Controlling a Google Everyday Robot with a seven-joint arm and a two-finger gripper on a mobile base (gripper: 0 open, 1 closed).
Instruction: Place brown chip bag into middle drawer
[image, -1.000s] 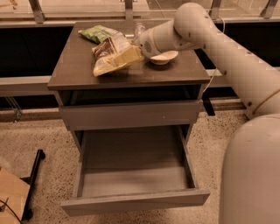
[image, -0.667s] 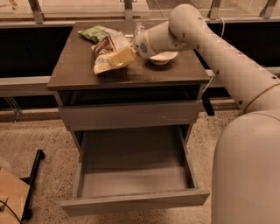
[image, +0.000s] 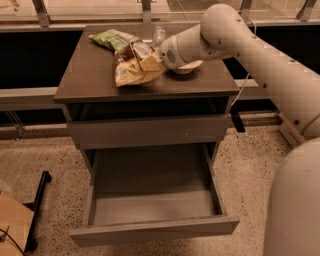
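Observation:
The brown chip bag (image: 134, 70), crinkled pale yellow with a dark end, lies on the cabinet top (image: 90, 80) left of centre. My gripper (image: 156, 58) is at the bag's right end and touches it there, with the wrist reaching in from the right. The middle drawer (image: 150, 206) stands pulled out below, with a bare grey floor and its plain front panel (image: 152, 231) nearest me.
A green snack bag (image: 113, 38) lies behind the brown bag. A white bowl (image: 188, 67) sits under my wrist, and a clear bottle (image: 158, 34) stands at the back. A shut grey drawer panel (image: 150, 131) is above the open drawer. A black stand (image: 37, 200) stands on the floor at left.
My wrist has shifted slightly to the right, taking the bag with it, and the bag looks a little more bunched. The drawer has not moved.

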